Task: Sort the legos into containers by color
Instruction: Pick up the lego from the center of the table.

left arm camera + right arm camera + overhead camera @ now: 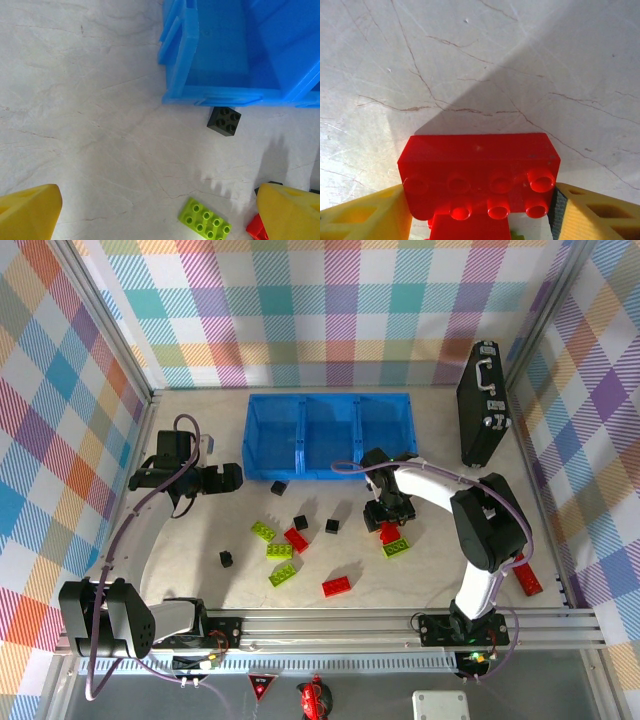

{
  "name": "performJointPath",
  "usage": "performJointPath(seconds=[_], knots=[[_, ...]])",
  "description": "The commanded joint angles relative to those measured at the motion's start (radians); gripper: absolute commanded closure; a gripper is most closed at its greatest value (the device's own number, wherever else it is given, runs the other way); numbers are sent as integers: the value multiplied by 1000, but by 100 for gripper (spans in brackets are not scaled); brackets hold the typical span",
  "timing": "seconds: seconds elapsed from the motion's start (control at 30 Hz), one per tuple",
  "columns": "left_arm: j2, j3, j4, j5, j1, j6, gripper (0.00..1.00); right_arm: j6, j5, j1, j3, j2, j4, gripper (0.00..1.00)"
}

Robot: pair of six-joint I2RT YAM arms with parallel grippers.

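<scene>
Pick-up stage: red lego (479,170) flanked by right hand (388,523), firm grip impossible to tell; left hand (232,478) wide open. Next: close right hand.

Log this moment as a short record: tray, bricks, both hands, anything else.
tray: blue, three compartments in a row, no bricks inside
bricks: red, green and black, scattered on the table in front of the tray
left hand: open, empty, just left of the tray's near left corner
right hand: down over a red brick, fingers on either side of it; a firm grip cannot be told
briefcase: black, standing on edge to the right of the tray
</scene>
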Motion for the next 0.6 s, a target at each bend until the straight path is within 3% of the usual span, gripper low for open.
performJointPath(seconds=[0.0,0.57], knots=[[-1,-6,0,7,10,19,1,-2,5,6,30,9,-21,31],[7,-2,-3,5,10,24,1,10,30,0,116,2,-81,32]])
